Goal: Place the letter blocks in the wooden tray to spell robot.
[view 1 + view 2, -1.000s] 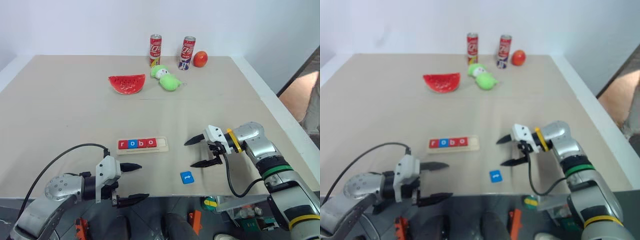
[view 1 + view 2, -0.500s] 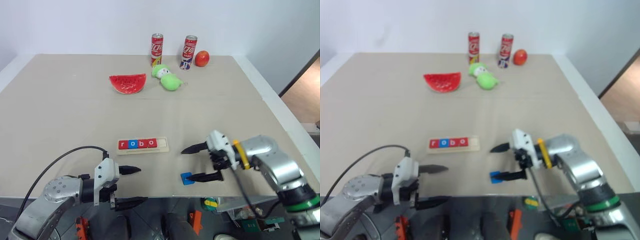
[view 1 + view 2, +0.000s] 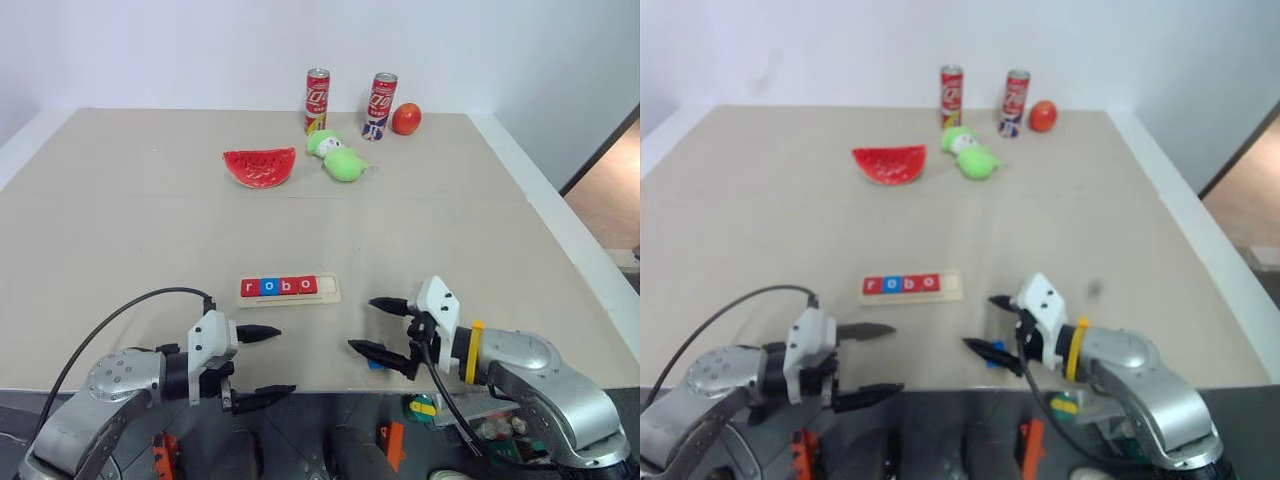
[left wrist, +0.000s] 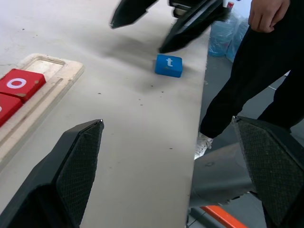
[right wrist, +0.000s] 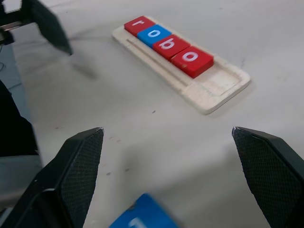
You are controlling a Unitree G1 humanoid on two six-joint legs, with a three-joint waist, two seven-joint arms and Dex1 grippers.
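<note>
Four flat square blocks (image 3: 278, 286), spelling "robo", are seated in the pale wooden tray (image 3: 328, 289). The blue "t" block (image 4: 168, 65) lies on the matte desk (image 3: 150, 230) under the released right pincer's (image 3: 378, 327) near finger. The left pincer (image 3: 262, 364) is released.

The left tool (image 3: 262, 365) reaches in low from the left, its two black fingers spread wide apart and pointing toward the right. The right tool (image 3: 385, 327) points back toward it, fingers equally wide apart, nothing held between them.

Head stereo pair looks down over table (image 3: 150, 210); wrist cameras sit low, close, sharing wooden tray (image 5: 216, 92).
</note>
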